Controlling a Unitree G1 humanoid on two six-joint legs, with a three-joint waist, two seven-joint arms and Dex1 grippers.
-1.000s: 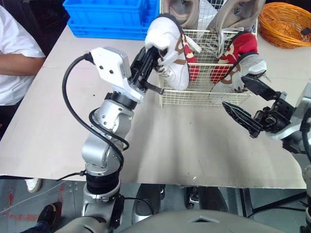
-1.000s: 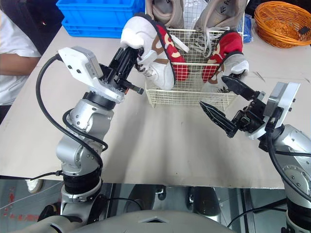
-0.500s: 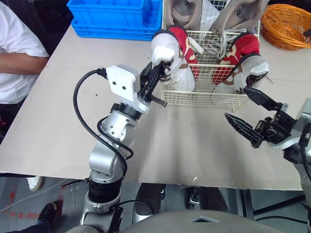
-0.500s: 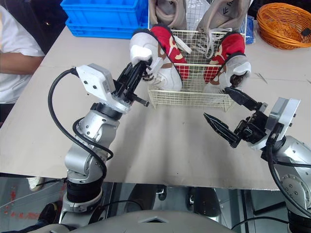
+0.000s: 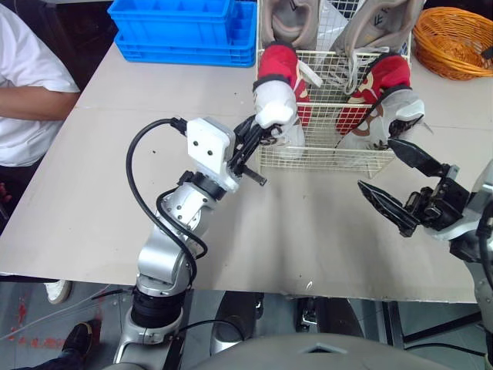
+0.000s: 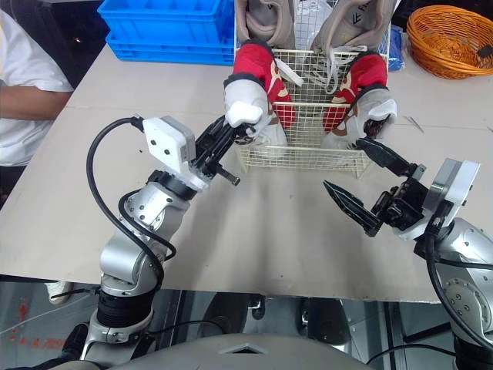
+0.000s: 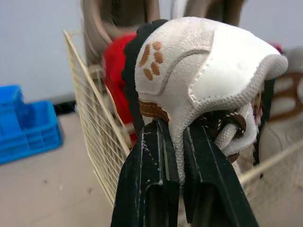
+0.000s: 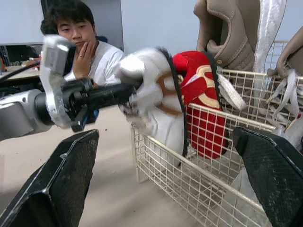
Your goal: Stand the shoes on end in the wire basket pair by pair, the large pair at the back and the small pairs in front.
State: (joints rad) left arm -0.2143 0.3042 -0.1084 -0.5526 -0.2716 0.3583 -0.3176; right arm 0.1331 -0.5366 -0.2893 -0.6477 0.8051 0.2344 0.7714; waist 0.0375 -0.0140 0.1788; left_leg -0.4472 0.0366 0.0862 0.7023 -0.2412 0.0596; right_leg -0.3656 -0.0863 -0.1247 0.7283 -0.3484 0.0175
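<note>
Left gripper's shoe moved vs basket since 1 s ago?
Yes. The shoe in the left gripper went right and down, from over the wire basket's left rim into it.

Setting: apparently an indoor robotics lab or test room. A plain table (image 5: 100, 193) stood on a grey floor (image 5: 23, 317), bearing a blue plastic crate (image 5: 181, 31) and a woven orange basket (image 5: 454, 38), with a seated person (image 5: 27, 92) alongside.
</note>
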